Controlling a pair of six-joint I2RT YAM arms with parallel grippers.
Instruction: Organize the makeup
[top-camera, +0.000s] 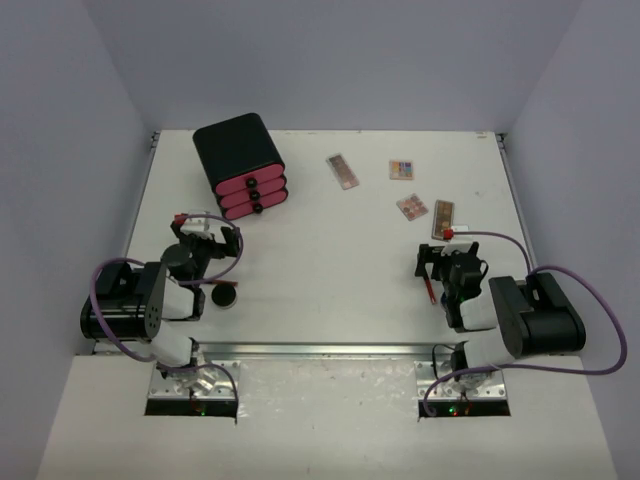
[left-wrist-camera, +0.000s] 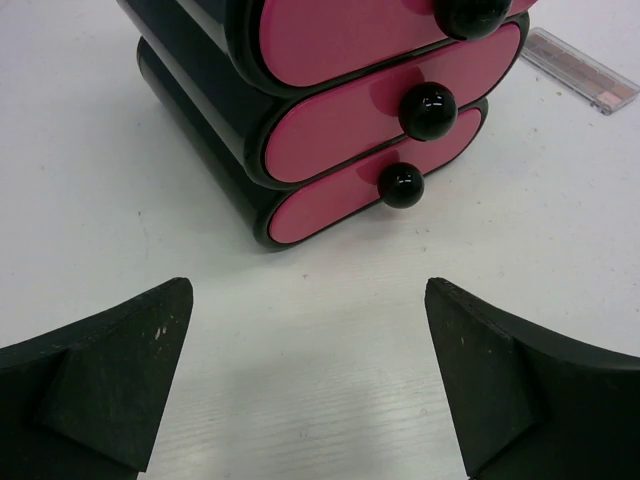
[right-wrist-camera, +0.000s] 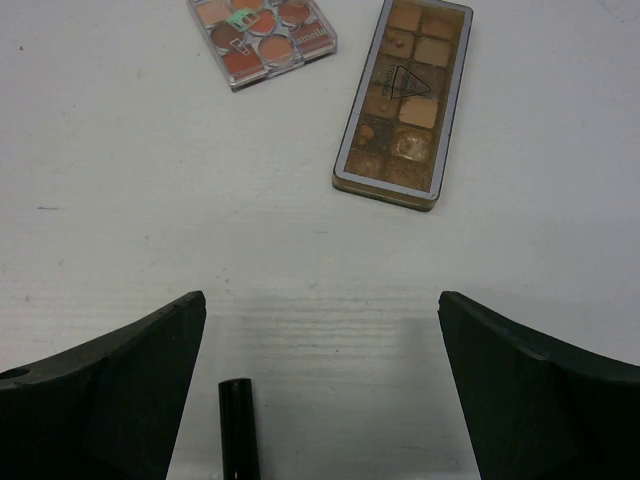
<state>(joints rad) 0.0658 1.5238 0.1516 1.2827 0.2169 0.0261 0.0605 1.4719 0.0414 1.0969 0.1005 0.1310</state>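
Observation:
Several flat palettes lie on the white table at the back right: a pink-tan strip (top-camera: 342, 171), a multicolour square (top-camera: 402, 170), a pink one (top-camera: 411, 207) and a tan one (top-camera: 443, 213). The right wrist view shows the pink one (right-wrist-camera: 265, 35) and the tan one (right-wrist-camera: 403, 100) ahead of my right gripper (right-wrist-camera: 320, 305). That gripper (top-camera: 437, 254) is open and empty, with the dark end of a thin red stick (top-camera: 430, 290) (right-wrist-camera: 238, 425) lying near its left finger. A round dark compact (top-camera: 223, 296) lies beside my left arm. My left gripper (top-camera: 212, 238) (left-wrist-camera: 308, 300) is open and empty, facing the chest.
A black chest (top-camera: 240, 165) with three shut pink drawer fronts (left-wrist-camera: 360, 140) and black knobs stands at the back left. The strip palette (left-wrist-camera: 580, 70) lies to its right. Grey walls close the table on three sides.

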